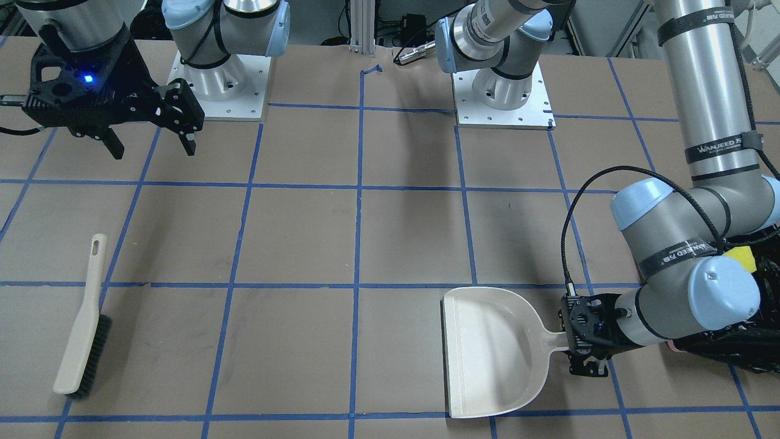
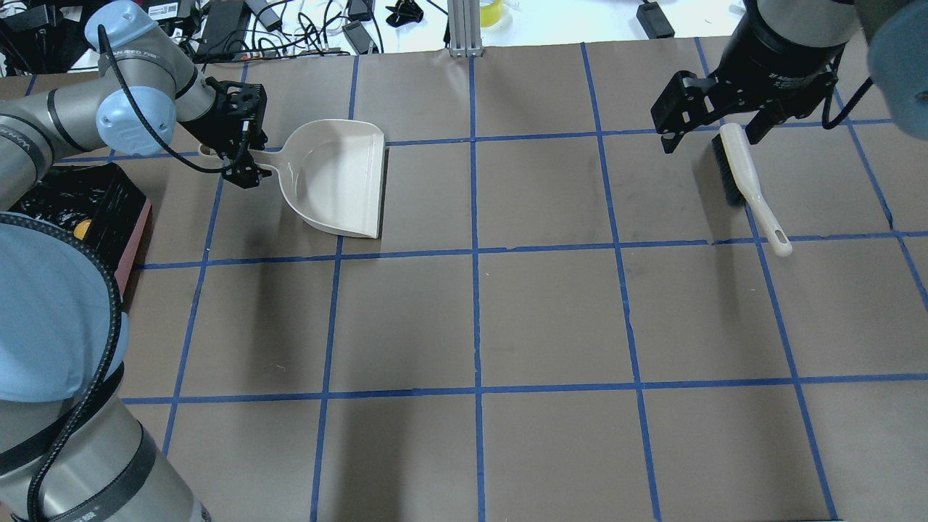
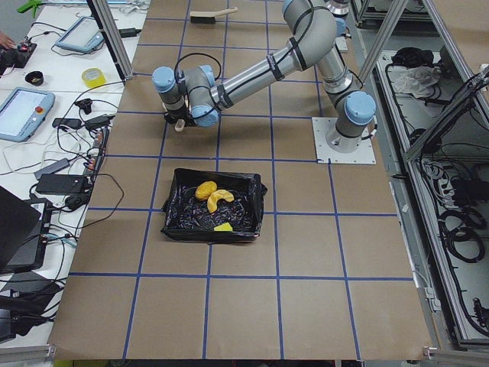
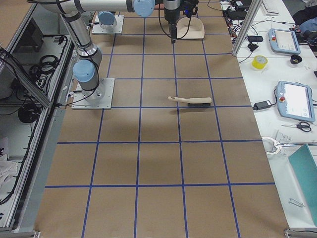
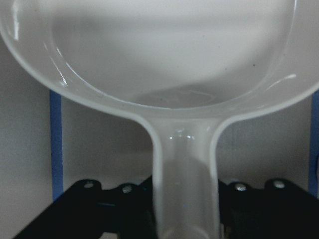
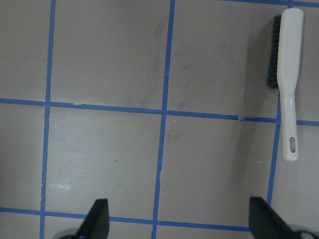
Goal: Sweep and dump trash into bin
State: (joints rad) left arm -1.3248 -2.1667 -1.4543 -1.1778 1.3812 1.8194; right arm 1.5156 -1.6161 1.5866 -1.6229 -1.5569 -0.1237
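Note:
The three trash pieces lie inside the bin point(image 3: 177, 223), a pink container lined with a black bag: an orange-yellow lump point(image 3: 203, 189), a crescent slice point(image 3: 221, 199) and a small yellow wedge point(image 3: 224, 226). The bin also shows at the left edge of the overhead view point(image 2: 138, 239). My left gripper point(image 2: 245, 159) is shut on the handle of the empty beige dustpan point(image 2: 341, 177), which rests flat on the table beside the bin. My right gripper point(image 2: 709, 138) is open and empty, raised above the table near the beige brush point(image 2: 747, 185).
The brush point(image 1: 82, 329) lies flat on the table, bristles sideways, and shows in the right wrist view point(image 6: 288, 79). The left arm's elbow point(image 1: 682, 256) is clear of the bin. The arm bases point(image 1: 222, 91) stand on the robot's side. The table is brown with blue tape lines.

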